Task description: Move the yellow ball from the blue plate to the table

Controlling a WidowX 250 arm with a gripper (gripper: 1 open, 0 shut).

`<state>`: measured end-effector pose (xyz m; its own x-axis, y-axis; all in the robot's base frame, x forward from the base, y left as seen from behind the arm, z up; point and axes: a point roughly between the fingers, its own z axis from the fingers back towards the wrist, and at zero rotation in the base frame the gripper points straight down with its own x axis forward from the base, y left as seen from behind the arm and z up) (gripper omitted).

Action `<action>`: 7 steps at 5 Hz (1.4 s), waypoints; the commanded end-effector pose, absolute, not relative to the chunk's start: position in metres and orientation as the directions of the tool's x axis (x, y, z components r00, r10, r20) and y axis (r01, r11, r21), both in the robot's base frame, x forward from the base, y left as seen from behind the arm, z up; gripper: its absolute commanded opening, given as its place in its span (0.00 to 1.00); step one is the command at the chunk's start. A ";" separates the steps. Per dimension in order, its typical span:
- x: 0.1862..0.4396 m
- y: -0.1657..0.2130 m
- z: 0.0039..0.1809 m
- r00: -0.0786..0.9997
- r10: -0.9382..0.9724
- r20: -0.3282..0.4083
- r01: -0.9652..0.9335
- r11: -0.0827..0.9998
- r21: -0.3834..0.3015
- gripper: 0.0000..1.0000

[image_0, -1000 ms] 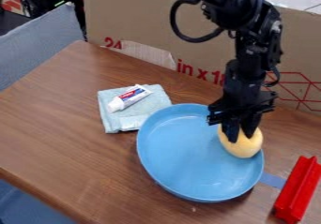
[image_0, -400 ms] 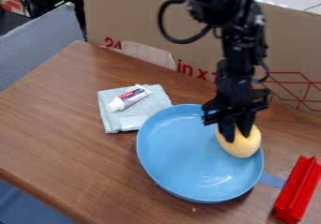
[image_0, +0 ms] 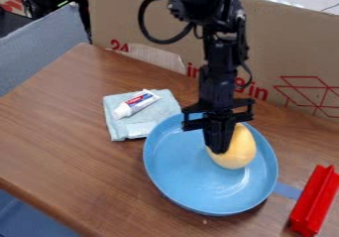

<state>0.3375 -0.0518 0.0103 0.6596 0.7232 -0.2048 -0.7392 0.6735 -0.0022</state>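
My hand [image_0: 220, 142] comes down almost straight onto the yellow ball [image_0: 233, 150], fingers drawn in tight on its upper left side; the ball sits inside the blue plate [image_0: 185, 167], right of the middle, and I cannot tell whether it has lifted clear of the glaze. The grip looks narrow and high on a rounded, matte, slightly egg-shaped body, so my worry is that it squirts out sideways as I rise, drops back and rolls round the glossy dish, or hops the shallow rim toward the red object [image_0: 314, 199] at the right. Lifting too low could also clip that rim and drag the plate across the tabletop [image_0: 59, 117]. Free wood lies to the left, past the pale folded cloth [image_0: 130, 115] with a small tube [image_0: 138, 103] on it; its label is too small to read. The cardboard box [image_0: 284, 33] behind shows red print, partly hidden by my arm: "in" and little more is legible.
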 end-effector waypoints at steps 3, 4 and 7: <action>0.343 -0.050 0.046 0.688 0.665 -0.291 -0.709 0.701 -0.074 0.00; 0.355 -0.041 0.067 0.678 0.666 -0.309 -0.724 0.679 -0.123 0.00; 0.357 -0.008 0.095 0.673 0.653 -0.346 -0.733 0.653 -0.193 0.00</action>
